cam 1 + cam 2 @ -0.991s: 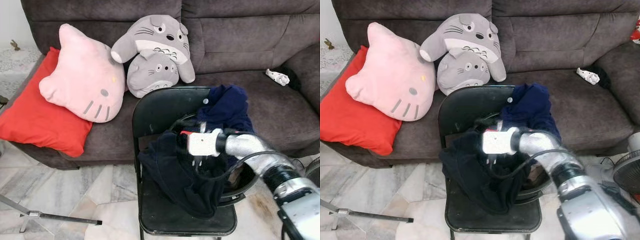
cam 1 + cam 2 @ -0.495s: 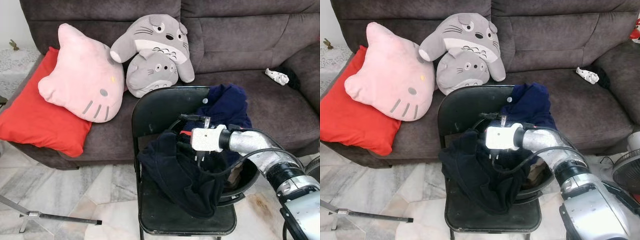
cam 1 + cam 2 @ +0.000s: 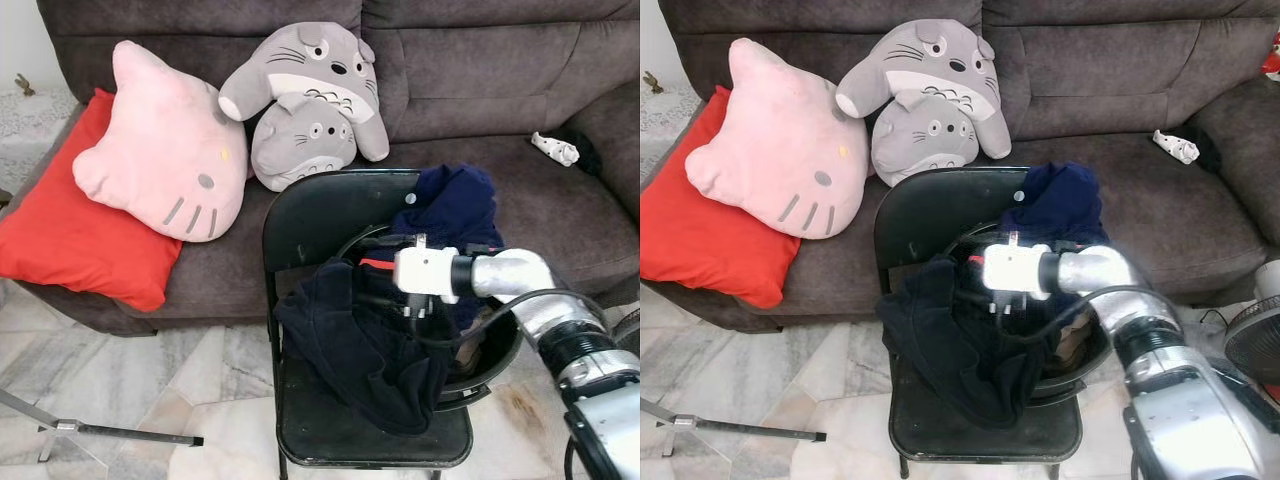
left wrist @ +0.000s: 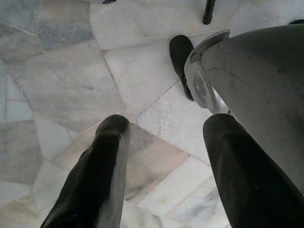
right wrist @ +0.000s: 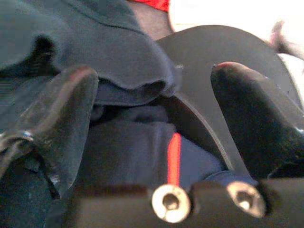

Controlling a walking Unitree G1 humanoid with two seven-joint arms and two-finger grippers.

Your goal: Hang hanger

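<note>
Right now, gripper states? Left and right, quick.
Left gripper: open, holding nothing, over the floor.
Right gripper: open, holding nothing, at the dark clothes on the chair.

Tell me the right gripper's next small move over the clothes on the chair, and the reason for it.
Probably ease the right gripper a little further into the dark clothes and close. Its fingers stand open with folds of cloth and a red stripe between them, nothing gripped yet. No hanger can be made out in the pile.
</note>
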